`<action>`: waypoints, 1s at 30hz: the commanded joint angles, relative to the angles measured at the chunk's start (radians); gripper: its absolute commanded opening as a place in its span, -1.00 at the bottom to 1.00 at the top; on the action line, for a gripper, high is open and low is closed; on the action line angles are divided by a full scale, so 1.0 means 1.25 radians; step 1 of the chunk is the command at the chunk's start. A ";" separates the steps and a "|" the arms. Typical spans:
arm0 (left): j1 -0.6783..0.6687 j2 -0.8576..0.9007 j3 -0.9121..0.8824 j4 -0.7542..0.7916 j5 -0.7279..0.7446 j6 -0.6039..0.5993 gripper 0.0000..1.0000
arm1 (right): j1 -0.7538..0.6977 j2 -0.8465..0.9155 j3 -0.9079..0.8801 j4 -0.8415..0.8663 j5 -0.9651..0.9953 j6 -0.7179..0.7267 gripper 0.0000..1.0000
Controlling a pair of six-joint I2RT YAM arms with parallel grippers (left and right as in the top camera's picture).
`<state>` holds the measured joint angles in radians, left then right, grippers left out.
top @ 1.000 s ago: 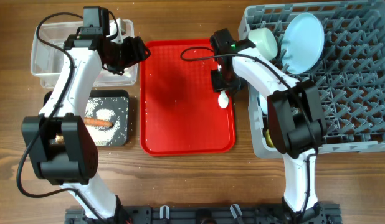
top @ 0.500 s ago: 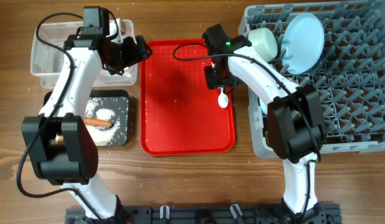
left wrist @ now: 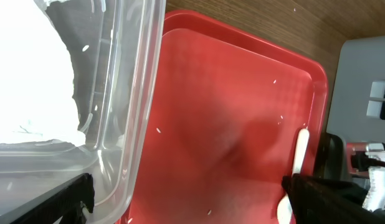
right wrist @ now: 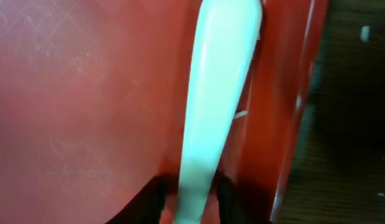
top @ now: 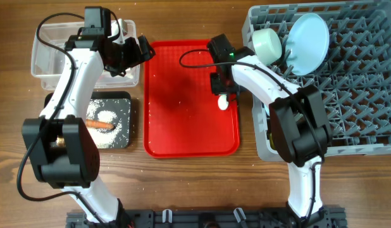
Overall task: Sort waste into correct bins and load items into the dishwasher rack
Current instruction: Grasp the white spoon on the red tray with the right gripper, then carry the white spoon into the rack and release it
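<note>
1. Starting with the white plastic spoon (right wrist: 220,93): it runs lengthwise along the inside of the right rim of the red tray (top: 183,120), just beside the dishwasher rack (top: 360,95). From overhead I see only its bowl end poking out below the wrist.
2. I judge it light and stiff but smooth, so it could swivel or slip in a shallow pinch. The narrow handle is the place to take it, squeezed across its width. The rim beside it leaves the outer finger little room.
3. The right gripper (right wrist: 192,198) has its fingers (right wrist: 146,200) closing in, one on each side of the handle, not yet pinching it. I cannot tell whether the spoon has left the tray floor.
4. The left gripper (left wrist: 187,186) is spread wide and holds nothing. It hangs over the gap between the clear plastic tub (top: 50,57) and the red tray's left rim. A crumpled white paper napkin (left wrist: 24,68) lies in the tub.
5. Further out, the rack's far-left corner holds a pale green bowl (top: 266,44) and a light blue round plate (top: 309,41), both leaning among the pegs. The shallow black tray (top: 123,142) holds an orange carrot-like stick (top: 100,125) amid loose white rice grains (top: 113,114).
6. My guess is the spoon goes to the rack next, and a firm squeeze would be needed before any swing.
</note>
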<state>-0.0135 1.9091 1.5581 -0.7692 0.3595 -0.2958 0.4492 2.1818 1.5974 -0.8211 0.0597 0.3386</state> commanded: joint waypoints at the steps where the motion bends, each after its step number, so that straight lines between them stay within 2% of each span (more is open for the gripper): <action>1: 0.001 -0.012 0.000 -0.001 -0.011 -0.003 1.00 | 0.001 -0.007 -0.023 0.004 -0.026 0.007 -0.59; 4: 0.001 -0.012 0.000 -0.001 -0.011 -0.003 1.00 | 0.001 -0.007 -0.023 0.004 -0.038 0.009 -0.91; 7: 0.001 -0.012 0.000 -0.001 -0.011 -0.003 1.00 | 0.001 -0.007 -0.004 -0.013 -0.071 0.006 -0.91; 9: 0.001 -0.012 0.000 -0.001 -0.011 -0.003 0.99 | 0.001 -0.034 0.059 -0.083 -0.083 -0.001 -0.91; 15: 0.001 -0.012 0.000 -0.001 -0.011 -0.003 1.00 | -0.040 -0.288 0.103 -0.230 -0.058 -0.045 -0.91; 18: 0.001 -0.012 0.000 -0.001 -0.011 -0.003 1.00 | -0.141 -0.408 0.103 -0.389 0.048 -0.043 -0.91; 21: 0.001 -0.012 0.000 -0.001 -0.011 -0.003 1.00 | -0.262 -0.439 0.103 -0.477 0.090 -0.040 -0.91; 27: 0.001 -0.012 0.000 -0.001 -0.011 -0.003 1.00 | -0.432 -0.436 -0.039 -0.445 0.104 -0.034 -0.90; 28: 0.001 -0.012 0.000 -0.001 -0.011 -0.003 1.00 | -0.457 -0.436 -0.060 -0.433 0.083 -0.036 -0.88; 29: 0.001 -0.012 0.000 -0.001 -0.011 -0.003 1.00 | -0.472 -0.436 -0.073 -0.420 0.054 -0.041 -0.63; 30: 0.001 -0.013 0.000 -0.001 -0.011 -0.003 1.00 | -0.482 -0.436 -0.080 -0.413 0.044 -0.041 -0.13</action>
<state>-0.0135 1.9091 1.5581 -0.7696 0.3561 -0.2958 -0.1219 1.6360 1.5219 -1.3563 0.1543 0.2958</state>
